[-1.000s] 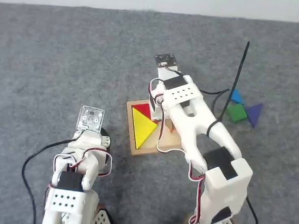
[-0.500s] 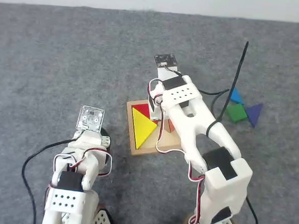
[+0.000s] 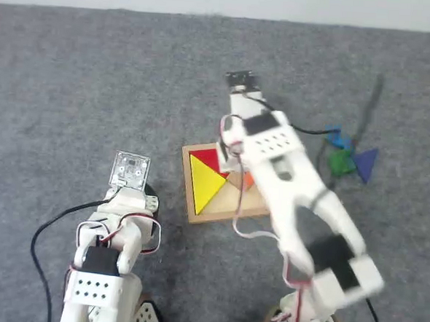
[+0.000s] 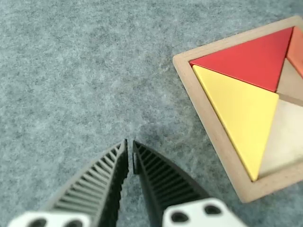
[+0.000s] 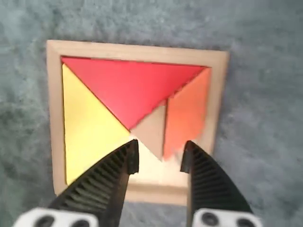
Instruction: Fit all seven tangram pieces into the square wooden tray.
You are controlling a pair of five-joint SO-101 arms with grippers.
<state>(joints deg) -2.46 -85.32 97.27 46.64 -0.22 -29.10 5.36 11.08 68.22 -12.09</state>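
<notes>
High view: a square wooden tray [image 3: 191, 203] lies on the grey felt table [image 3: 96, 73], in front of the two arms. Four pieces sit inside it: a large red wooden triangle [image 3: 206, 160] along the far edge, a large yellow wooden triangle [image 3: 205, 184] along the left edge, a small plain wooden triangle next to the red one, and a flat orange wooden piece [image 3: 247, 180] toward the right side. The red and yellow triangles touch along one long edge. Bare wood shows on the rest of the tray floor.

Well apart from the tray, off to its right, a blue wooden piece [image 3: 338, 138], a green wooden square [image 3: 339, 161] and a purple wooden triangle [image 3: 365, 163] lie close together on the felt.

The right gripper [image 5: 158, 151] hangs above the tray's near part, its fingers parted with a moderate gap and nothing between them. The left gripper [image 4: 130, 144] points at bare felt beside the tray's left corner, its fingers drawn almost together and empty.
</notes>
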